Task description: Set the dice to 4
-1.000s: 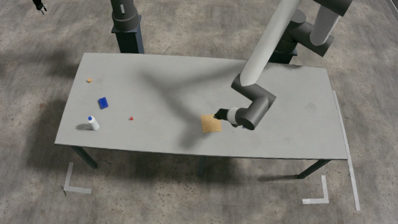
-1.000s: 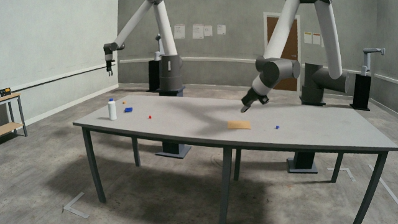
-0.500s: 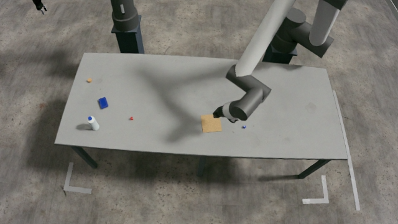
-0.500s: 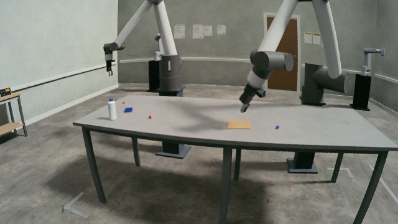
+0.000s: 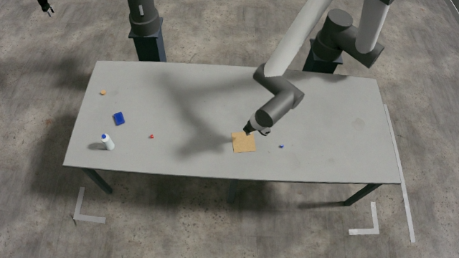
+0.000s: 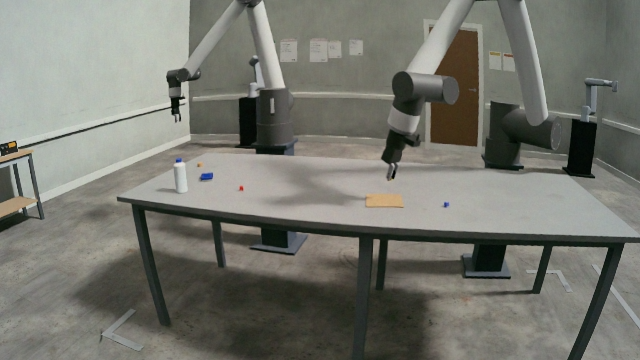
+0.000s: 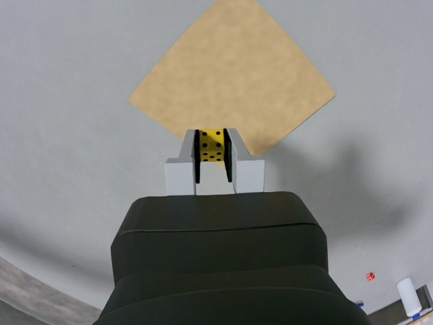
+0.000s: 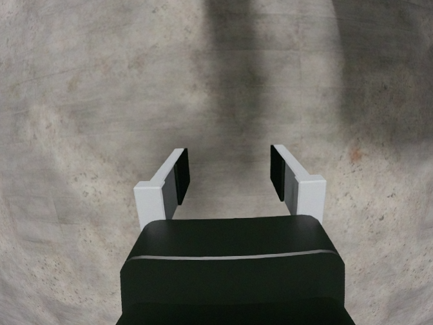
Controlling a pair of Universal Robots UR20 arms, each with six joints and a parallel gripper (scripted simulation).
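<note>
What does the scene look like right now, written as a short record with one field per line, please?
yellow die: held in the left gripper, above the table
faces seen on it: a four and a six, from the left wrist view
mat: tan, no die resting on it
blue die: on the table, off the mat
red die: on the table, off the mat
right gripper: open, away from the table
bottle: upright
</note>
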